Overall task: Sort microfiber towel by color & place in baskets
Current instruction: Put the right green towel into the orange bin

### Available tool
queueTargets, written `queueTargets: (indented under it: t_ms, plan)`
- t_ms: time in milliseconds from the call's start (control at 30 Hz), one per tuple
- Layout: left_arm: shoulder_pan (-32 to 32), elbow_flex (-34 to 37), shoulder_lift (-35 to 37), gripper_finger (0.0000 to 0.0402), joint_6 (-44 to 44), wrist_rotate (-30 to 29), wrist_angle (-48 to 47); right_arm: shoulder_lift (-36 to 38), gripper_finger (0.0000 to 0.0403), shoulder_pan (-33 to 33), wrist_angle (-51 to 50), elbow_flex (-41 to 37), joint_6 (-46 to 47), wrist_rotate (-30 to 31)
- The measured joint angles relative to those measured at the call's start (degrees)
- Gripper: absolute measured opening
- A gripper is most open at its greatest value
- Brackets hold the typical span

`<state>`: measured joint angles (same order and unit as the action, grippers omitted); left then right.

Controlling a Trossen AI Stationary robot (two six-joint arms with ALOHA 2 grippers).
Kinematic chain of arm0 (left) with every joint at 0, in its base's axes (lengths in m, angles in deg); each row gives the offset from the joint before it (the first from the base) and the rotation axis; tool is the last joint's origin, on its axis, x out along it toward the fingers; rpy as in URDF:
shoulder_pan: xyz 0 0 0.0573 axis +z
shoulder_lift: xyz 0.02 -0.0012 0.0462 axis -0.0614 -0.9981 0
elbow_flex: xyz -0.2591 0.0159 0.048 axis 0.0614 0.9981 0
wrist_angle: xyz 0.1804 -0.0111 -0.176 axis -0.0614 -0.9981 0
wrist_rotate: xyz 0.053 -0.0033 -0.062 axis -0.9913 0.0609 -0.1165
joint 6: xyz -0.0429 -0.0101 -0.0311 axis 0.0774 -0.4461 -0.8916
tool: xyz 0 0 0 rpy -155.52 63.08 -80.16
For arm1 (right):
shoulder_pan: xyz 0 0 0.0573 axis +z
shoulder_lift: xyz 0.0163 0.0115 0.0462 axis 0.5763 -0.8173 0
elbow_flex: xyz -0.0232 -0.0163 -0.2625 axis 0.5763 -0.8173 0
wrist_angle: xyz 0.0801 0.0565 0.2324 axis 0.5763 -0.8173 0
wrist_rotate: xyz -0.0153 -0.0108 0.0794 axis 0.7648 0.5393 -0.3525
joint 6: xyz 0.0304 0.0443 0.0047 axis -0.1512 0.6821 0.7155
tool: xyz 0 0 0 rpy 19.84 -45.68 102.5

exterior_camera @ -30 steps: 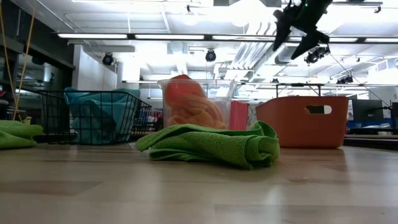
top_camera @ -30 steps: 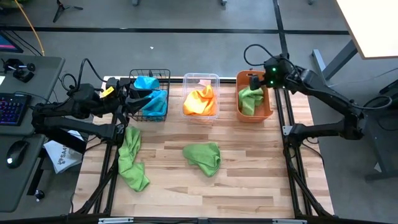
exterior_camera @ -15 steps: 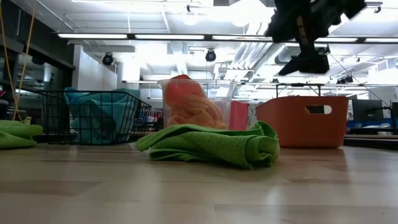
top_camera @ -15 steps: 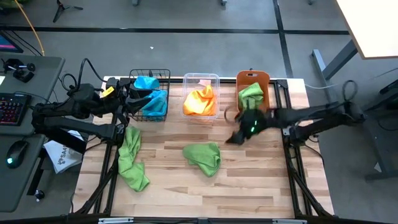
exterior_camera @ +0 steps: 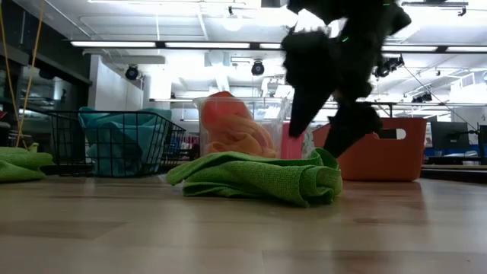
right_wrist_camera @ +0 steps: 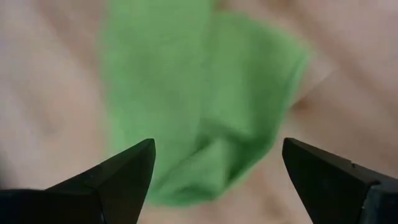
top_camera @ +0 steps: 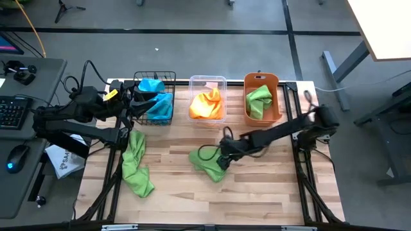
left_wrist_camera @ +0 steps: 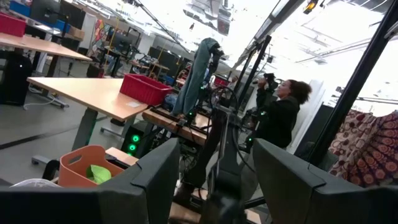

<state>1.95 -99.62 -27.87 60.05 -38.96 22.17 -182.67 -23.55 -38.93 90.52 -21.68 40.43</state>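
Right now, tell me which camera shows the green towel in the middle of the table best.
The high view: the green towel lies whole on the table, with the right gripper at its edge. The low view shows it side-on only. The right wrist view shows part of it, blurred, between open fingers. The left wrist view misses it.

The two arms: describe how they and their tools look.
Both arms are dark, slim and jointed, trailing black cables. The left arm carries a yellow tag near its tool. The right tool has two black wedge-shaped fingers, and a small green light shows on that arm.
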Motion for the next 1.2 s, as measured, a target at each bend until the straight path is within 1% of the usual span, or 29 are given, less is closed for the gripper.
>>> queueTargets:
  t_ms: [67,133,333,400,433,467,533,600,633,667,700,767,833,900,933,1000,1100,1200]
  plan:
    - [0.0,0.0,-0.01,0.0193,0.02,0.02,-0.03,-3.81,0.0346,-0.01,-6.46,5.06,-1.58,3.15]
    - [0.02,0.0,-0.01,0.0193,0.02,0.11,-0.04,-7.22,0.0346,0.02,-10.03,9.04,-3.57,4.15]
    - [0.01,0.0,-0.01,0.0193,0.03,0.17,-0.22,-14.68,0.0345,1.45,-11.17,15.47,-8.88,3.73]
    - [0.02,0.0,-0.02,0.0193,0.04,0.2,-0.28,-16.6,0.0335,1.81,-12.83,16.48,-9.12,4.14]
    - [0.0,0.0,-0.02,0.0193,0.04,0.2,-0.28,-17.14,0.0322,2.06,-14.28,16.89,-8.87,4.88]
    - [0.0,0.0,-0.02,0.0193,0.04,0.2,-0.28,-17.61,0.0303,2.33,-15.98,17.37,-8.59,5.65]
    - [0.02,0.0,-0.02,0.0193,0.04,0.2,-0.28,-17.92,0.0243,3.05,-19.94,17.57,-7.57,7.62]
    - [0.01,0.0,0.0,0.0193,0.05,0.2,-0.27,-17.35,0.0153,3.78,-24.81,17.41,-6.11,9.67]
    - [0.02,0.0,-0.01,0.0193,0.06,0.2,-0.26,-16.62,0.0098,4.18,-26.6,17.23,-5.95,10.41]
    - [0.01,0.0,-0.02,0.0193,0.07,0.22,-0.28,-15.71,0.0052,4.52,-28.8,17.07,-6.8,10.81]
    - [0.02,0.0,-0.02,0.0193,0.07,0.21,-0.26,-14.48,0.0029,4.84,-30.94,16.91,-8.27,11.31]
    - [0.01,0.0,0.0,0.0193,0.24,0.22,-0.37,-10.67,0.0028,5.04,-35.45,16.84,-9.44,11.5]
    - [0.02,0.0,0.0,0.0193,0.88,0.22,-0.45,-6.18,0.0025,4.93,-43.64,17.22,-10.25,12.62]
    - [0.02,0.0,-0.02,0.0193,1.05,0.22,-0.49,-1.52,0.001,4.89,-52.02,16.77,-9.99,16.37]
    - [0.01,0.0,0.0,0.0193,1.03,0.22,-0.5,1.17,0.0007,4.83,-53.75,16.42,-9.81,18.12]
    - [0.01,0.0,0.0,0.0193,1.01,0.22,-0.52,7.96,0.001,4.43,-54.61,15.34,-8.88,20.85]
    - [0.0,0.0,-0.01,0.0193,1.03,0.22,-0.5,18.91,0.0005,3.49,-54.12,12.08,-4.91,23.76]
    - [0.02,0.0,-0.02,0.0193,1.05,0.18,-0.48,29.99,0.0005,3.37,-52.67,8.69,1.91,29.95]
